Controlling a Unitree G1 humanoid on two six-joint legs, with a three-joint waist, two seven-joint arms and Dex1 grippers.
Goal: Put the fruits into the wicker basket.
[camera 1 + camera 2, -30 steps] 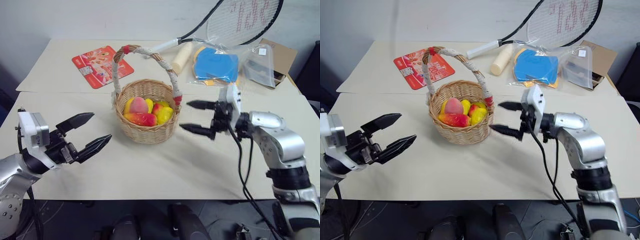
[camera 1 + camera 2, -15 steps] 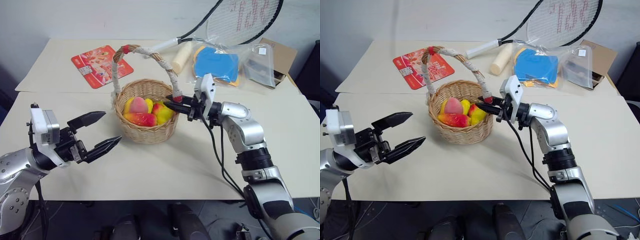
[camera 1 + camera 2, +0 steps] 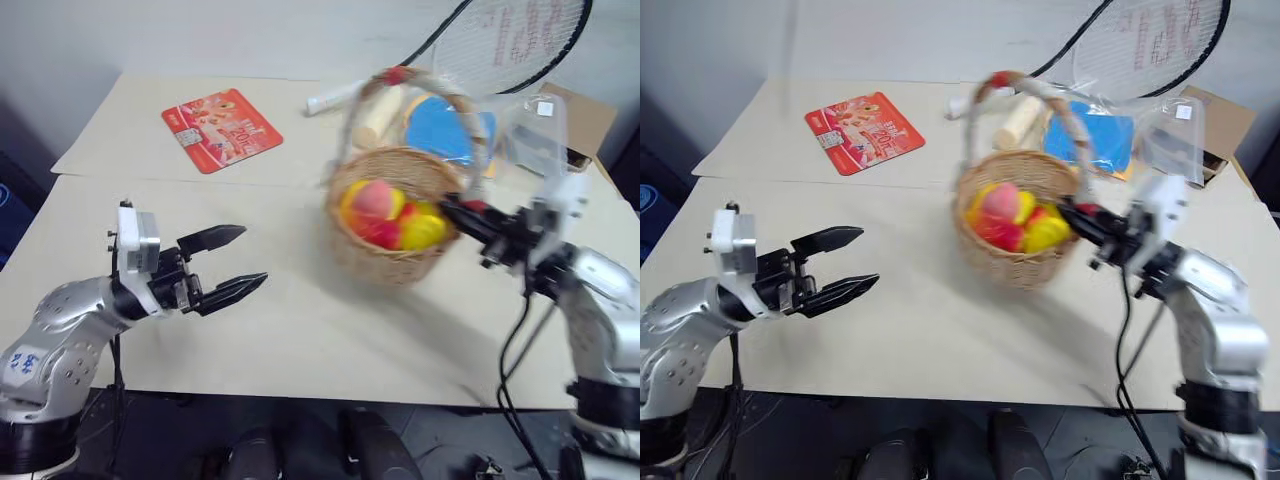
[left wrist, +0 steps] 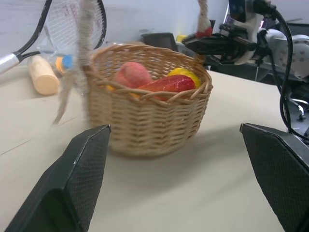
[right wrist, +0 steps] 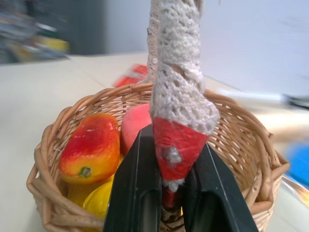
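Note:
The wicker basket [image 3: 395,245] stands right of the table's middle, its white-and-red wrapped handle [image 3: 400,78] arching above it. Inside lie the fruits: a pink peach [image 3: 372,197], a red-and-yellow mango [image 5: 91,145] and a yellow lemon [image 3: 423,232]. My right gripper [image 3: 455,210] is shut on the handle's red-wrapped foot [image 5: 176,145] at the basket's right rim. My left gripper [image 3: 250,257] hovers open over the table left of the basket, well apart from it, its tips pointing toward the basket with nothing between the fingers.
Behind the basket lie a tennis racket [image 3: 500,40], a cream cylinder [image 3: 375,120] and a blue item in a plastic bag [image 3: 445,125]. A cardboard box [image 3: 590,115] sits at the far right and a red card [image 3: 222,128] at the back left.
My right gripper went from open beside the basket to shut on the foot of its handle, then pulled the basket to the right. My left gripper edged toward the middle. The camera shifted slightly.

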